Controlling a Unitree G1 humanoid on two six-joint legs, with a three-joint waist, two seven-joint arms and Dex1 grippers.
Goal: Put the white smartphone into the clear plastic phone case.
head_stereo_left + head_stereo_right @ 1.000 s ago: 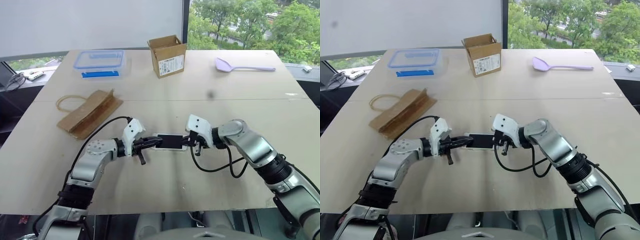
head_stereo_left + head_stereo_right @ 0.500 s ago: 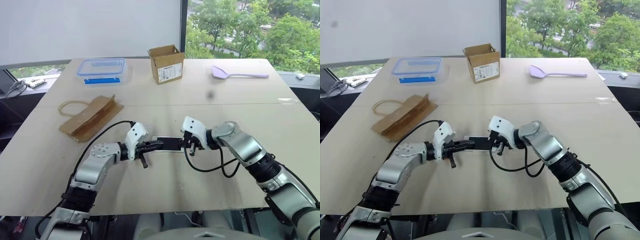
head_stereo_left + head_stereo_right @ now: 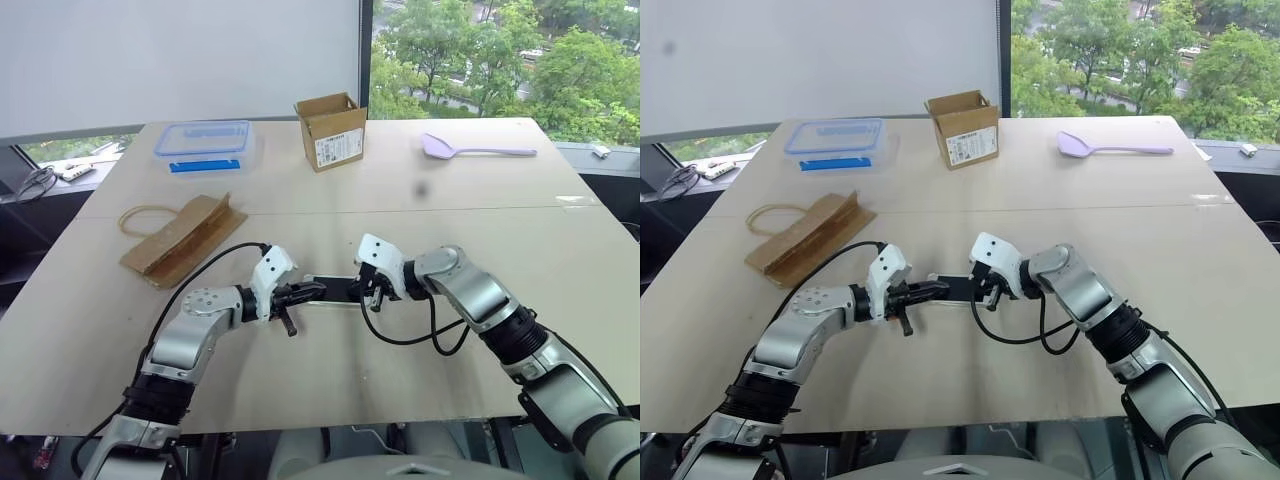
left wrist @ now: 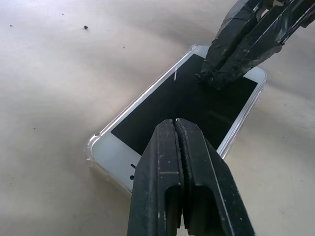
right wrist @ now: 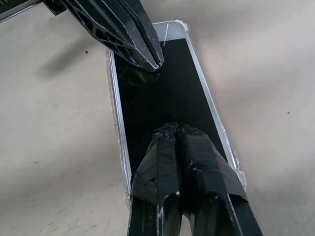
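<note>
The white, black-screened smartphone (image 4: 183,105) lies in the clear plastic case (image 4: 93,147) on the pale bench (image 3: 420,380). My left fingers (image 4: 189,162) and right fingers (image 5: 184,162), both pressed together, bear on its screen; uneven pressure could pop a corner loose.

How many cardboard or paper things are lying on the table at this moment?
2. An open cardboard box stands at the far middle of the table, and a flat brown paper bag lies at the left side. Nothing seems hidden.
</note>
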